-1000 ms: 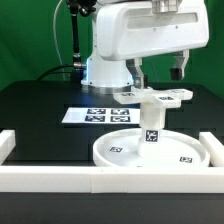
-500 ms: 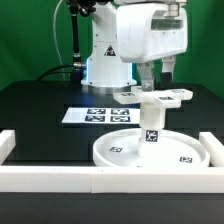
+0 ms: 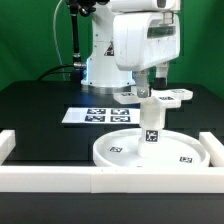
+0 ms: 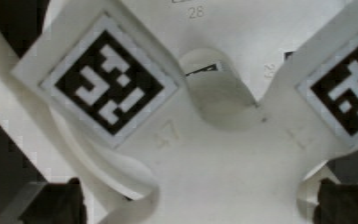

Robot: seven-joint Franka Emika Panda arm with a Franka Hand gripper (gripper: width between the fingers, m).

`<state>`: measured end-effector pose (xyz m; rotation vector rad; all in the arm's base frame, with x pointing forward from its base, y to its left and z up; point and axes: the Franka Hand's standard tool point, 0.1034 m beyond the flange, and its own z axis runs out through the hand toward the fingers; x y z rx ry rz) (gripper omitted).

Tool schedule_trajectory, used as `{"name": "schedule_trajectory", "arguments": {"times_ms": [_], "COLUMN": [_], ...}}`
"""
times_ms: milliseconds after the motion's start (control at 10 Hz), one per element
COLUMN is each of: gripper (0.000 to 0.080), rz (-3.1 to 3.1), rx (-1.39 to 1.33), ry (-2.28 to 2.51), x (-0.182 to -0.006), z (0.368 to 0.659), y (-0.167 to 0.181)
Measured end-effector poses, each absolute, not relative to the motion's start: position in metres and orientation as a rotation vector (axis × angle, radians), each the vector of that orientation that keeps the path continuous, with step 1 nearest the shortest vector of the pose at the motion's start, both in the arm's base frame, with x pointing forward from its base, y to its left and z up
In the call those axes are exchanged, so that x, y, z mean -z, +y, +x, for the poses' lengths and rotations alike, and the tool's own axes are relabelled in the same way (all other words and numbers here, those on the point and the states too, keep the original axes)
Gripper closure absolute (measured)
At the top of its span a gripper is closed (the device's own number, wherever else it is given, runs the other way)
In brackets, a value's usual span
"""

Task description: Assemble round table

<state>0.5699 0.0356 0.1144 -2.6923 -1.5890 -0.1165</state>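
Note:
The large round disc (image 3: 118, 152) lies on the black table. The short leg (image 3: 151, 122) stands upright in its middle, with the cross-shaped base (image 3: 172, 96) on top. My gripper (image 3: 151, 80) hangs just above the base, jaws open, one finger on each side of the base's centre. In the wrist view the base (image 4: 211, 90) fills the picture with two tagged arms. My gripper (image 4: 197, 200) straddles its white body, and the dark fingers (image 4: 55, 200) stand apart at both sides. I cannot tell if they touch it.
The marker board (image 3: 95, 116) lies flat behind the disc toward the exterior view's left. The long white border rail (image 3: 110, 180) runs along the front with raised ends at both sides. The arm's white body (image 3: 100, 70) stands at the back.
My gripper has moved toward the exterior view's left and come down over the cross-shaped base. The disc, leg and base have not moved.

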Motion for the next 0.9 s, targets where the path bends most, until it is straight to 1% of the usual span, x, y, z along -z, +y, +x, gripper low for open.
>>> {"name": "schedule_trajectory", "arguments": {"times_ms": [200, 500, 600, 700, 900], "gripper": [0.0151, 0.0151, 0.0266, 0.0357, 0.0357], "rz": [-2.690, -2.689, -2.688, -2.687, -2.713], "rx": [0.103, 0.095, 0.090, 0.082, 0.081], "ry": [-1.587, -1.583, -1.582, -1.578, -1.530], "x": [-0.1084, -0.1054, -0.1050, -0.1045, -0.1045], "z": [0.5681, 0.5668, 0.5659, 0.5644, 0.5644], "y": [0.0353, 0.0355, 0.0354, 0.0352, 0.0351]}}
